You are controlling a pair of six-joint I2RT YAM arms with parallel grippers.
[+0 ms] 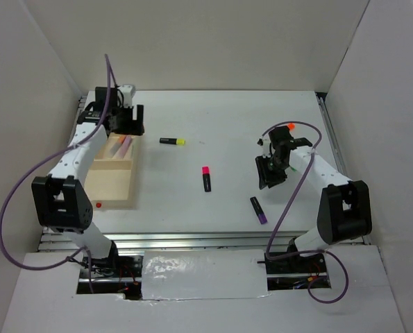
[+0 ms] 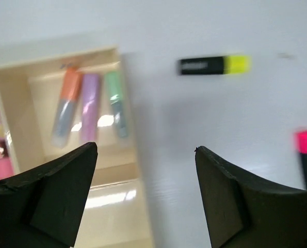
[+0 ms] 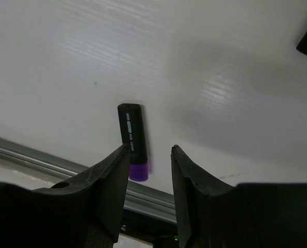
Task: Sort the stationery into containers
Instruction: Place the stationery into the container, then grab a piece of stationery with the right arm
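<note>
Three pastel markers (image 2: 89, 106) lie in the tray (image 1: 112, 184). The yellow marker (image 1: 172, 141), pink marker (image 1: 206, 178) and purple marker (image 1: 258, 209) lie unsorted on the worktop (image 1: 227, 111). The left hand (image 2: 145, 150) is wide open and empty (the right hand (image 3: 149, 152) is barely parted, also empty).

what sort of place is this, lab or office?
Probably a lab robot cell: white table boxed in by plain panels, two arms bolted at its edge, markers and a tray laid out.

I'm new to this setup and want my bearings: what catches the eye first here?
The light tan wooden compartment tray sits at the table's left, with three pastel markers lying side by side in one compartment, near the open left hand. A yellow-capped black marker, a pink-capped one and a purple-capped one lie scattered on the white table.
</note>
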